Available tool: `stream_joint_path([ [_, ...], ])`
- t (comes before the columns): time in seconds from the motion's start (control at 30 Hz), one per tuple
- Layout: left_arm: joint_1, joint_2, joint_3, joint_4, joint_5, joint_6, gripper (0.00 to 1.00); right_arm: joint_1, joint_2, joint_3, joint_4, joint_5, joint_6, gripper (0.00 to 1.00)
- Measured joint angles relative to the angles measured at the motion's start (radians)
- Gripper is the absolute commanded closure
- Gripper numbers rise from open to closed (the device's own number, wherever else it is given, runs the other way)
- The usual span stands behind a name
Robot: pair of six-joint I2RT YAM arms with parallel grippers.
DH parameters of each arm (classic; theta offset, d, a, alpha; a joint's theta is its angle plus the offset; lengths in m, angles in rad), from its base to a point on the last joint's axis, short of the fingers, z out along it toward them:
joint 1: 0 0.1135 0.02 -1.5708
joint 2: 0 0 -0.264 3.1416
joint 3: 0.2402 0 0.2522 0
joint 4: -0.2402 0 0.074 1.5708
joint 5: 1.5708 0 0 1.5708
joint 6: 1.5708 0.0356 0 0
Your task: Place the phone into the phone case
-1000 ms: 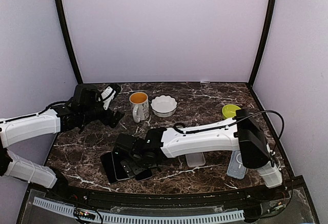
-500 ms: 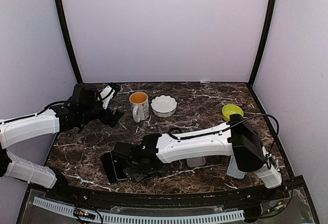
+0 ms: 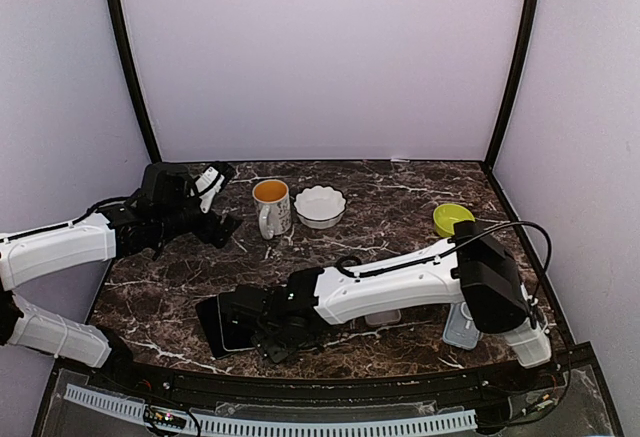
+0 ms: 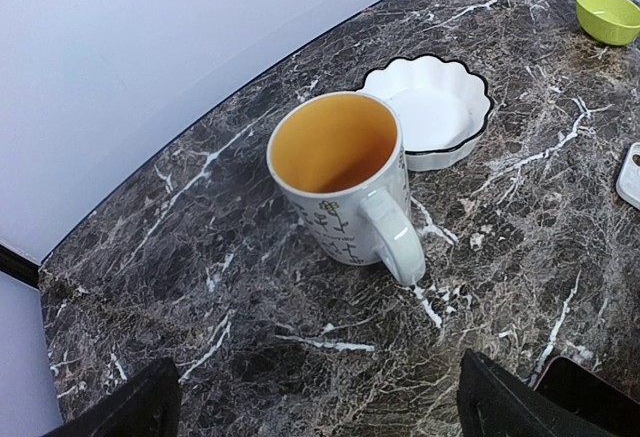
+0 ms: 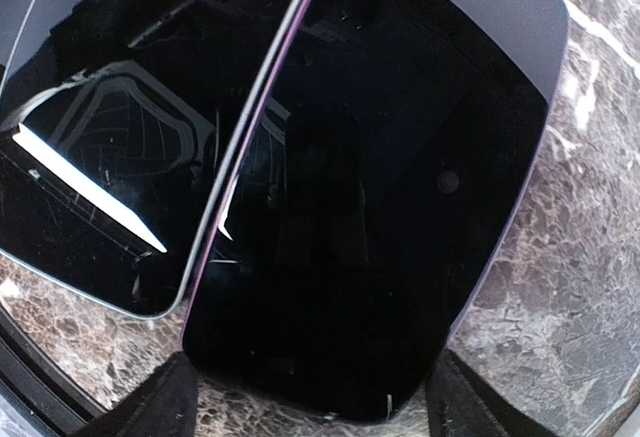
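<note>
**A:** Where do we stand with the black glossy slab phone (image 5: 370, 177)?

**B:** It lies flat on the dark marbled tabletop (image 3: 400, 217), left of centre near the bottom of the top view. It sits right against a second dark glossy slab (image 5: 110, 107). We have not lifted it.

**A:** And our right gripper (image 5: 310, 402)?

**B:** Its jaws stand apart, one finger on either side of the phone's near end. We cannot tell whether they touch its edges.

**A:** The transparent plastic phone case (image 3: 460, 332)?

**B:** Well apart, at the lower right, with no phone in it. We judge that everything is left to do: grasp, carry, seat. Our left gripper (image 4: 320, 412) is spread wide and holds nothing, near the white mug with the orange inside (image 4: 340, 172).
</note>
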Motion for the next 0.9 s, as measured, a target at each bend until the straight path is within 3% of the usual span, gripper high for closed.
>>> stream_joint_path([
  [0.2,0.0,0.0,0.0,0.0,0.003,0.0,0.01,-0.03,-0.118,-0.189,0.061,-0.02,0.025,0.31],
  [0.47,0.0,-0.003,0.0,0.0,0.007,-0.001,0.01,-0.061,-0.228,-0.348,0.058,-0.042,0.04,0.26],
  [0.57,0.0,-0.003,0.0,0.0,0.007,-0.005,0.01,-0.081,-0.205,-0.296,0.031,-0.041,0.027,0.24],
  [0.73,0.0,-0.003,0.0,0.0,0.0,-0.006,0.01,-0.128,-0.081,-0.04,0.045,-0.01,-0.024,0.14],
  [0.9,0.0,-0.003,0.0,0.0,-0.009,-0.006,0.01,-0.146,0.043,0.172,0.063,0.035,-0.072,0.12],
])
